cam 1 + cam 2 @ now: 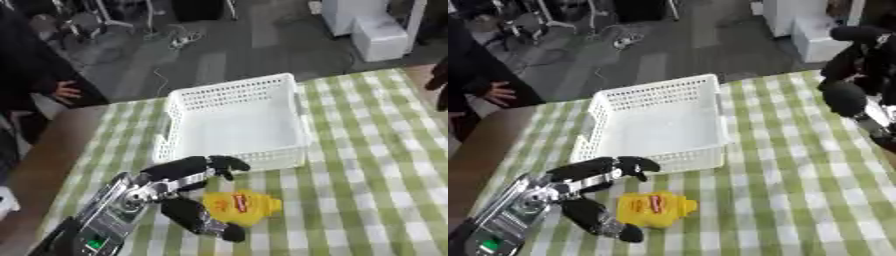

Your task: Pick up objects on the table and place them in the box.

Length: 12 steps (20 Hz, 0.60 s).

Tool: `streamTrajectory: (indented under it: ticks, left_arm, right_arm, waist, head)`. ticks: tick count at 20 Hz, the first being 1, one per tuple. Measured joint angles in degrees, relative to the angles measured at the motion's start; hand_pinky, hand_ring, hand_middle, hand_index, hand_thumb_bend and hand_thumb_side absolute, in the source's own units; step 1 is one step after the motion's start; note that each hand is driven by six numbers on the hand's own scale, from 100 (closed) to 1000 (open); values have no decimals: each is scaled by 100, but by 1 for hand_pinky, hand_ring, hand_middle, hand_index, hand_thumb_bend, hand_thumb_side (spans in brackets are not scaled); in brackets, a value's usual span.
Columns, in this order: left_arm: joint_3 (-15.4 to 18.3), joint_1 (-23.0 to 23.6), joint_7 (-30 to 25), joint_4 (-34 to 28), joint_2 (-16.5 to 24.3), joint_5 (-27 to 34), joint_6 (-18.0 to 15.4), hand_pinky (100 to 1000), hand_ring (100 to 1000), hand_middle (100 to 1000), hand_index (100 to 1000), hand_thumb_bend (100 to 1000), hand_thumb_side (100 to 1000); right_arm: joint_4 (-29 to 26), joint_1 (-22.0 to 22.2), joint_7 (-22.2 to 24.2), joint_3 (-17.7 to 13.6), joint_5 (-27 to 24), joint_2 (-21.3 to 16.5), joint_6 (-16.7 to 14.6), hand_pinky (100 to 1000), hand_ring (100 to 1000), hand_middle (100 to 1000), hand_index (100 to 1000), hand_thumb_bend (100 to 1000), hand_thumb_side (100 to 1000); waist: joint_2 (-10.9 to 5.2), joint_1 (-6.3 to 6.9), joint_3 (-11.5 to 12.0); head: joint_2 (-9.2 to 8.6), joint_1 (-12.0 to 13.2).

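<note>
Yellow plastic, squat and rounded with a narrower neck pointing right, the small bottle-shaped object (241,207) lies on its side on the green-and-white checked tablecloth (367,190), in the lower middle of the frame. It sits just in front of the white perforated plastic basket (234,122), which serves as the box and looks empty.

At lower left, the robot's black left hand (188,192) is spread around the bottle's left end: upper fingers reach over toward the basket's front wall, while the thumb curves beneath the bottle's near side. Whether anything touches the yellow plastic I cannot tell; nothing looks pinched yet. The right hand (852,80) hangs at the upper right edge of the right eye view, well apart from the bottle, fingers seemingly curled with nothing in them.

Risks, as I judge them: the rounded body could roll or squirt rightward as the fingers come together, since only its left end sits within the hand's span. The upper fingers are near the basket's front wall, so a lift could snag the rim and shove the light basket away. A tilted hold might drop the bottle short of the basket.

A red patch on the bottle's side looks like a label; its writing cannot be read.
</note>
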Motion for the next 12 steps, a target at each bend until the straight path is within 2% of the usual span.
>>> streamTrajectory:
  ticks: [12]
  left_arm:
    - [-1, -99, -99, 88, -67, -198, 99, 862, 844, 955, 1000, 696, 831]
  right_arm:
    - [0, -24, 17, 31, 0, 0, -4, 354, 527, 537, 838, 820, 593]
  waist:
    - [26, 29, -38]
  head:
    - [0, 4]
